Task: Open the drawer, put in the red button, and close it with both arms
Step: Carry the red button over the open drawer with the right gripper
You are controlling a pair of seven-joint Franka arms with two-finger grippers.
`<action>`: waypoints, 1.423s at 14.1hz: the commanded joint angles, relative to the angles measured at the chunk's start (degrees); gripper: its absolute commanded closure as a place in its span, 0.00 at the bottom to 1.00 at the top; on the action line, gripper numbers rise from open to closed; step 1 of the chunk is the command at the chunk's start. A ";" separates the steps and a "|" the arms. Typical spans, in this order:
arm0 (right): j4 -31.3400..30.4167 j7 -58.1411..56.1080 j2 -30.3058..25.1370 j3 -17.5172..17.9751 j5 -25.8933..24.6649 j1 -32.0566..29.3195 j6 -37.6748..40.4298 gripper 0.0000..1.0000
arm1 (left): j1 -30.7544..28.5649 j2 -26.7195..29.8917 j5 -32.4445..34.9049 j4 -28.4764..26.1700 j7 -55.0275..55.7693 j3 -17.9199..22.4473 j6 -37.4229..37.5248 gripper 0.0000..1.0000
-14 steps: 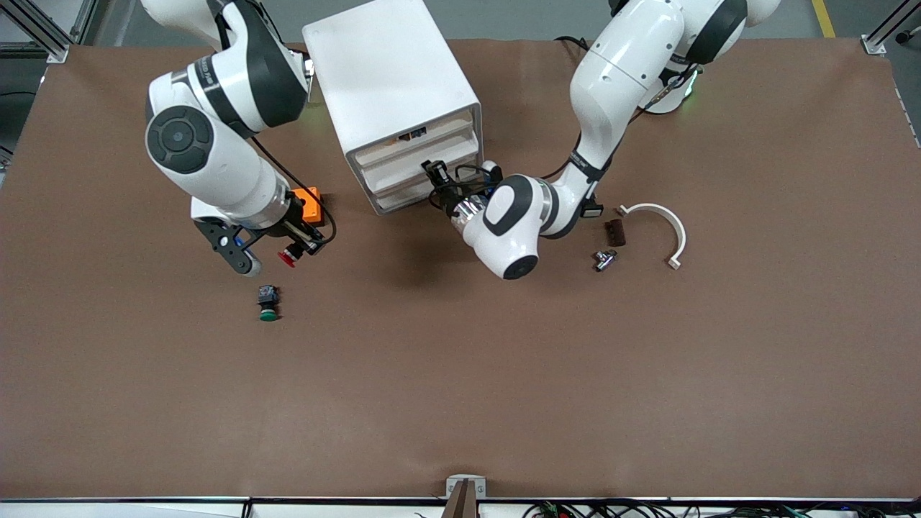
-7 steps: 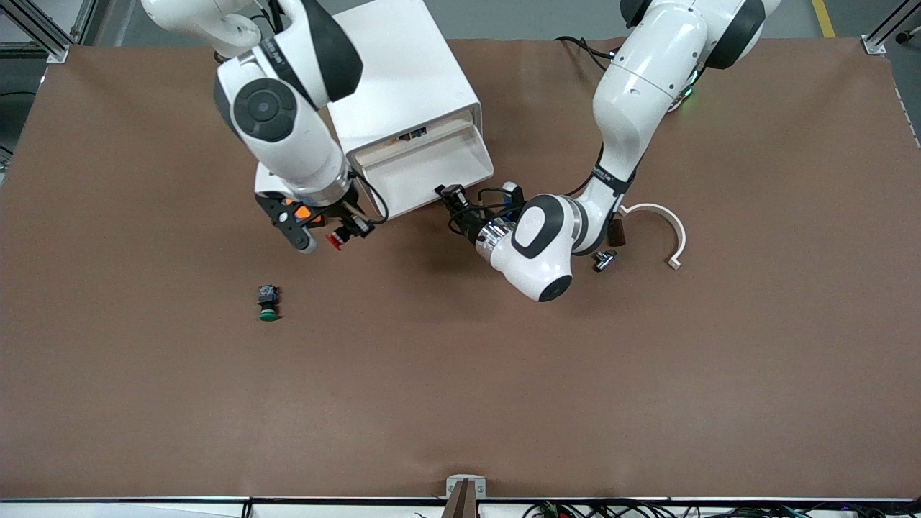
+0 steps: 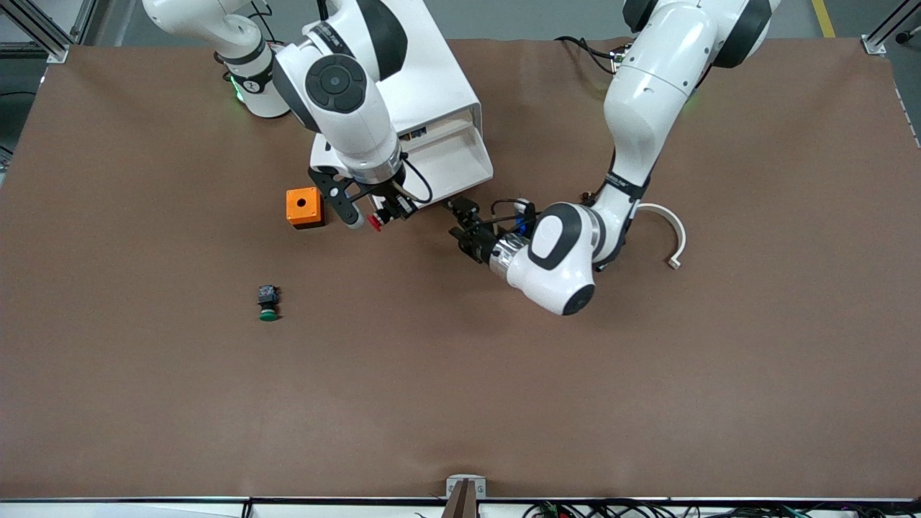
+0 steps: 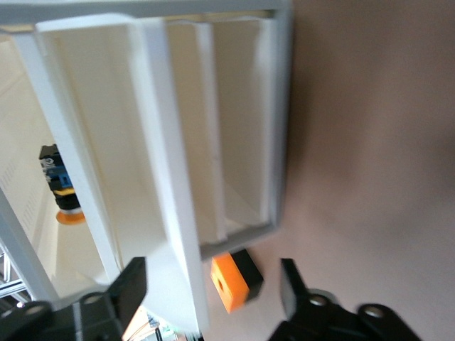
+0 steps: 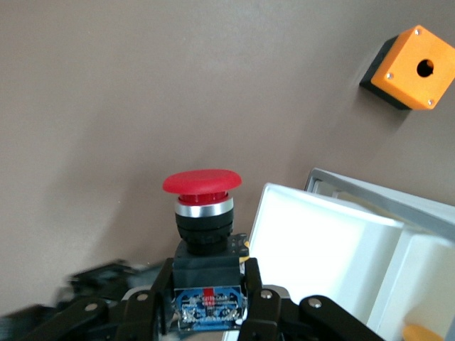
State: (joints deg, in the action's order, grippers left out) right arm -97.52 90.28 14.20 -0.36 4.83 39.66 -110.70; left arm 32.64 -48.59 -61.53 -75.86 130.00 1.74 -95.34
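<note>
The white cabinet stands at the table's back, with the drawer, second from the top, pulled out. My right gripper is shut on the red button and holds it just off the drawer's front corner. In the right wrist view the red button sits upright between the fingers, beside the drawer. My left gripper is open and empty, just in front of the drawer. In the left wrist view the left gripper faces the drawer.
An orange box lies beside the cabinet toward the right arm's end, also in the wrist views. A green button lies nearer the camera. A white curved piece lies toward the left arm's end. A dark item sits in the top drawer.
The left gripper pulled the drawer open, let go and backed off a little. The right arm carried the red button from beside the orange box over to the drawer's front.
</note>
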 commanded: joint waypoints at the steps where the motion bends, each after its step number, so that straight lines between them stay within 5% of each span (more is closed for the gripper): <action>1: -1.44 1.48 -0.40 -0.61 -0.08 1.38 -0.40 1.00 | -0.04 0.69 -0.26 2.46 -3.52 6.31 0.59 0.00; 7: -6.45 9.64 -1.11 -0.69 -0.17 6.21 -1.72 1.00 | 0.05 1.39 0.44 4.06 -21.52 18.72 0.68 0.00; 14: -6.81 17.12 0.56 -0.61 -0.17 9.65 -2.24 1.00 | -0.04 2.89 10.19 4.14 -39.91 19.61 0.33 0.00; 20: -6.72 18.53 3.46 -0.61 -0.08 10.44 -5.06 1.00 | -0.04 5.00 10.73 4.58 -45.54 22.78 -0.11 0.00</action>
State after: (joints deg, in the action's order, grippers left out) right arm -104.35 107.37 17.47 -0.40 4.82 49.22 -115.21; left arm 32.21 -44.77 -51.99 -70.65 85.43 23.90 -95.33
